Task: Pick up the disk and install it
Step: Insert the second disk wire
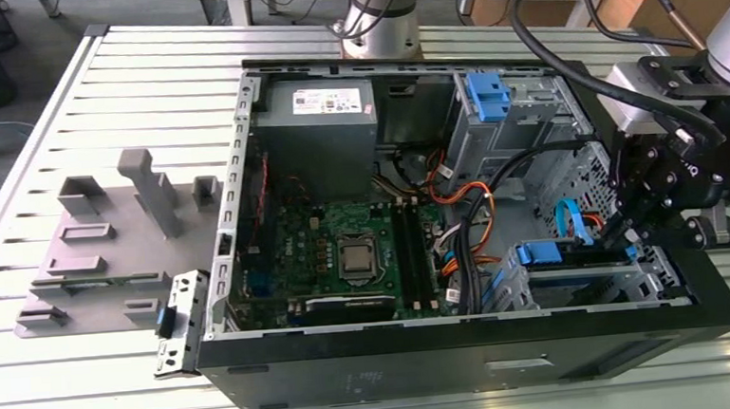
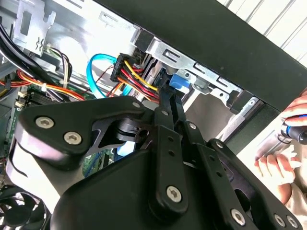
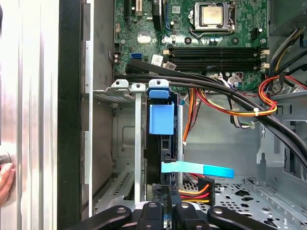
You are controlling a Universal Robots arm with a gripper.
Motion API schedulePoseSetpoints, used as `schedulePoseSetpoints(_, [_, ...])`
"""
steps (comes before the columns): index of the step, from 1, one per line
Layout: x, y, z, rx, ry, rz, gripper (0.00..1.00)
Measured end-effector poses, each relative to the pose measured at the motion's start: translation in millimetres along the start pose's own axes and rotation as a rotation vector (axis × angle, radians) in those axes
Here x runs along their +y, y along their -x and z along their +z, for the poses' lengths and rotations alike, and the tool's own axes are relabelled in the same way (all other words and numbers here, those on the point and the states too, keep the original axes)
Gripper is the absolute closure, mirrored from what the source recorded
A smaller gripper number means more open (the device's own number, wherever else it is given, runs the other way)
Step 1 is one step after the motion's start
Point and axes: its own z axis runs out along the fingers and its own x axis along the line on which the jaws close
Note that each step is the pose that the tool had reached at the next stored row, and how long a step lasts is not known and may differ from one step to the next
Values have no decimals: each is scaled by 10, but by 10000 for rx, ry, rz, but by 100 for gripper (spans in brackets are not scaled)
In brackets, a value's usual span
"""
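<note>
Step in hand: install, late stage, as I judge it. The disk (image 3: 160, 120) is already off the worktop (image 1: 85, 393) and sits in the drive cage (image 3: 125, 139) at the corner of the open case (image 1: 477, 369), on the exterior view's right. Its blue carrier tab lies at the cage mouth, level with the cage's silver rail ends.

- Pincer (image 3: 168, 213): at the disk's far end from the tab, at the top of the cage, close to the power plug (image 3: 199, 188) and pale blue data cable (image 3: 196, 168). In the second wrist view the pincer (image 2: 171, 93) reaches up to the blue tab (image 2: 178, 81). It is nearly shut; whether it is pinching the carrier, I cannot tell.
- Disk attitude: standing on edge, thin side toward the first wrist camera. The long axis runs along the cage rails. The tab end points to the motherboard (image 3: 201, 38), the other end to the pincer.
- Black cable bundle (image 3: 216, 88) crosses just over the tab end.
- A person's hand (image 2: 283, 163) rests outside the case wall, well apart from the cage.

Judgement: any further seating calls for a straight push along the rails, no tilt, with the pincer kept off the plug and cables. Whether the carrier has latched I cannot tell.
</note>
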Motion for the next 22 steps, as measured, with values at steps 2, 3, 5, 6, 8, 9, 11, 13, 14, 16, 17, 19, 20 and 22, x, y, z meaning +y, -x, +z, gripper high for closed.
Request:
schedulePoseSetpoints(2, [0,0,-2,-2,0,-1,84])
schedulePoseSetpoints(3, [0,0,-9,-5,0,0,84])
schedulePoseSetpoints(5, [0,-2,-47,-2,-1,1,84])
schedulePoseSetpoints(6, [0,-3,-65,-1,-3,2,84])
schedulePoseSetpoints(8, [0,-3,-70,-4,-4,1,84])
schedulePoseSetpoints(9, [0,-3,-70,-3,-4,1,84])
schedulePoseSetpoints(11, [6,-3,-69,-14,-4,4,84])
schedulePoseSetpoints(13, [13,-3,-68,-19,-4,2,84])
schedulePoseSetpoints(14, [12,-3,-68,-19,-4,1,84])
schedulePoseSetpoints(16, [13,-3,-69,-18,-4,0,84])
schedulePoseSetpoints(17, [13,-3,-68,-18,-4,1,84])
schedulePoseSetpoints(19, [13,-3,-68,-19,-4,1,84])
schedulePoseSetpoints(20, [13,-3,-68,-18,-4,2,84])
schedulePoseSetpoints(22, [0,-2,-68,-17,-5,1,84])
